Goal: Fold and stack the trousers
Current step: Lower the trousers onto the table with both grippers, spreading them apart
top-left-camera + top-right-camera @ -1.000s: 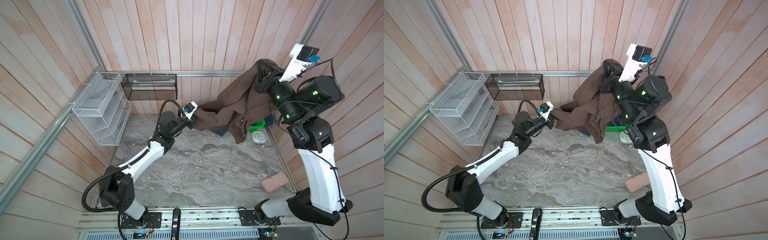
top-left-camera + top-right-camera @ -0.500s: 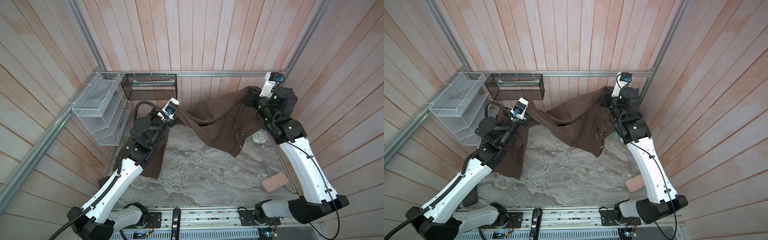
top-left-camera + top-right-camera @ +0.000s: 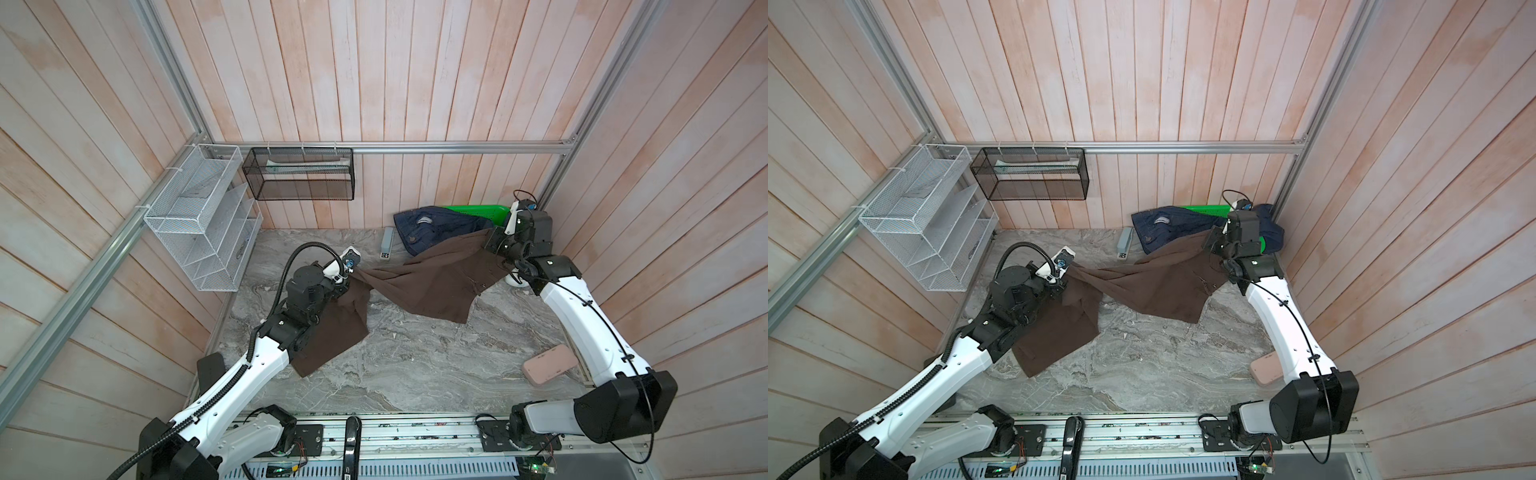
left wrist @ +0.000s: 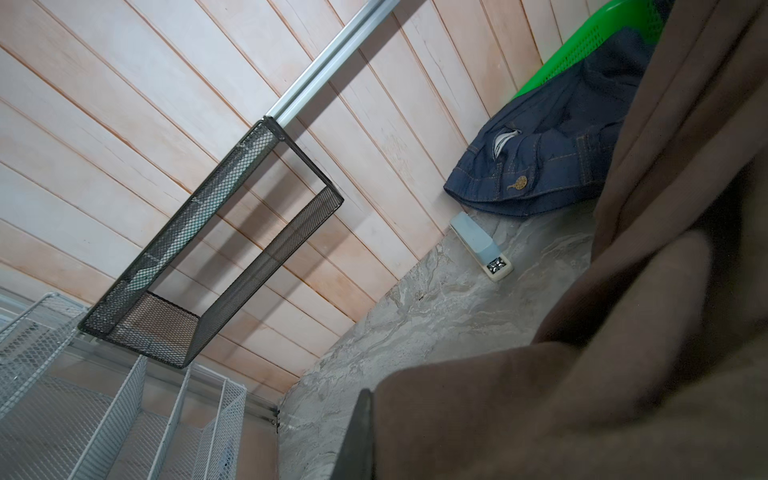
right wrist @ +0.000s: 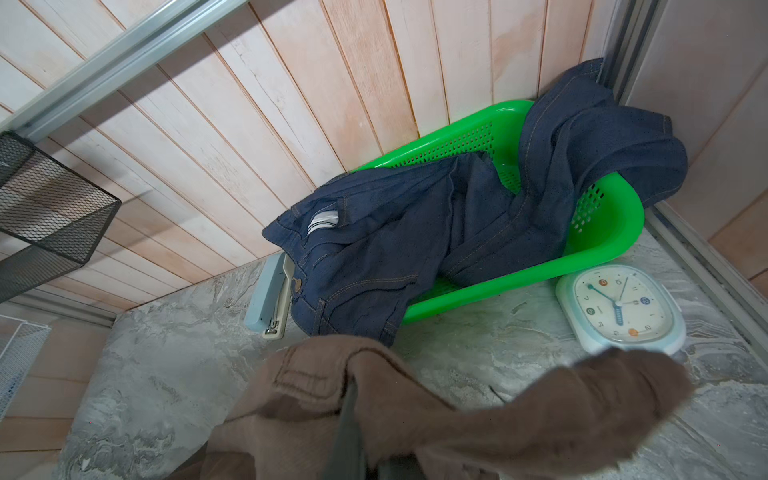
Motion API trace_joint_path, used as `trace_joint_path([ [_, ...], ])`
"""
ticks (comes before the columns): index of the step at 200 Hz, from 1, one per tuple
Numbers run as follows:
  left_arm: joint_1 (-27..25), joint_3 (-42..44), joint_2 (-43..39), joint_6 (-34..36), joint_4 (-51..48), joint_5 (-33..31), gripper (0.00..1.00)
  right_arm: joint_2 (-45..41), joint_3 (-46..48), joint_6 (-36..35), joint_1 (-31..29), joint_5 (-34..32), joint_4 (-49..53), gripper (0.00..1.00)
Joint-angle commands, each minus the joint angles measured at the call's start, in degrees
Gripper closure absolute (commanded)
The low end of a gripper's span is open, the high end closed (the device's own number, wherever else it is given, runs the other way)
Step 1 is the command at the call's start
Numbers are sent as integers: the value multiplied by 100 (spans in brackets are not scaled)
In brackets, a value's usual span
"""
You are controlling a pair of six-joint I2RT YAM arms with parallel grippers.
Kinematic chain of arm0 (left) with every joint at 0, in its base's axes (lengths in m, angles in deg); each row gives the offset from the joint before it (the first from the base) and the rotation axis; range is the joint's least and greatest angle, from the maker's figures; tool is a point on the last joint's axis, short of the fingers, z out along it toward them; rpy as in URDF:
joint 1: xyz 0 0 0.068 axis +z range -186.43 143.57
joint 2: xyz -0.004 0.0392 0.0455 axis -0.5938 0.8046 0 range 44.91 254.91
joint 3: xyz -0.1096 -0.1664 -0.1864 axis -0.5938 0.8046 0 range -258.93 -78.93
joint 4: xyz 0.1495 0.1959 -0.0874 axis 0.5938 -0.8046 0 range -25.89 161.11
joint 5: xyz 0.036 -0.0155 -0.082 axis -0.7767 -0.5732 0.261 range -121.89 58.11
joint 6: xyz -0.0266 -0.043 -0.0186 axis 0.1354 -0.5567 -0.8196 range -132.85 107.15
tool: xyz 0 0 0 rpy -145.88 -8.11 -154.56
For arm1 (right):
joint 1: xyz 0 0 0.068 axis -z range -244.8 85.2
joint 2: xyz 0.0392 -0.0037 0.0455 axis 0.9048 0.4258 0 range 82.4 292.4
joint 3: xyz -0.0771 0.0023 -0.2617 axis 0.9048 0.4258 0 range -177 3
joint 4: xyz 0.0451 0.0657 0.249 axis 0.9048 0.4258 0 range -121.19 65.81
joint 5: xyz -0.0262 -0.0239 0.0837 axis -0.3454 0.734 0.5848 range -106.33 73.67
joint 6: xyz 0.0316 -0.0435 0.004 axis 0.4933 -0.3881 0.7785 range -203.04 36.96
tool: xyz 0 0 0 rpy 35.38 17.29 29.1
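The dark brown trousers [image 3: 436,282] [image 3: 1158,286] hang stretched between both grippers, low over the marble table [image 3: 415,365]. My left gripper [image 3: 347,282] is shut on one end of the cloth at the left; a long flap [image 3: 332,332] drapes from it onto the table beside the arm. At the back right, my right gripper [image 3: 492,245] is shut on the other end. In the left wrist view brown cloth [image 4: 582,374] covers the jaws beside one dark finger [image 4: 357,436]. In the right wrist view the waistband [image 5: 307,382] bunches over a finger [image 5: 347,432].
A green basket [image 3: 478,210] with dark blue jeans [image 3: 432,226] sits in the back right corner. A stapler [image 3: 387,245] and a clock [image 5: 619,309] lie beside the basket. A pink case [image 3: 548,365] lies at the right. A white wire rack [image 3: 203,220] and a black mesh basket [image 3: 299,174] hang on the walls.
Both arms have come down and moved apart. The trousers, held bunched high at the back right a second ago, now stretch across low, with one flap lying on the table.
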Motion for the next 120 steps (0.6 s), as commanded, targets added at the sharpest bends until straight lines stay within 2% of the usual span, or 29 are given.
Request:
trace_joint_path([
  [1, 19, -244, -350, -300, -309, 8, 94, -230, -313, 24, 30, -148, 396, 100],
  [58, -258, -731, -959, -1187, -2319, 1444, 94, -573, -1003, -10, 66, -574, 1740, 100],
  [87, -545, -570, -605, -1680, -2575, 1600, 91, -17, -1064, -24, 266, -692, 1789, 100],
  [120, -614, -624, -140, -2316, -2927, 1606, 91, 894, -1092, -33, 527, -696, 1812, 100],
])
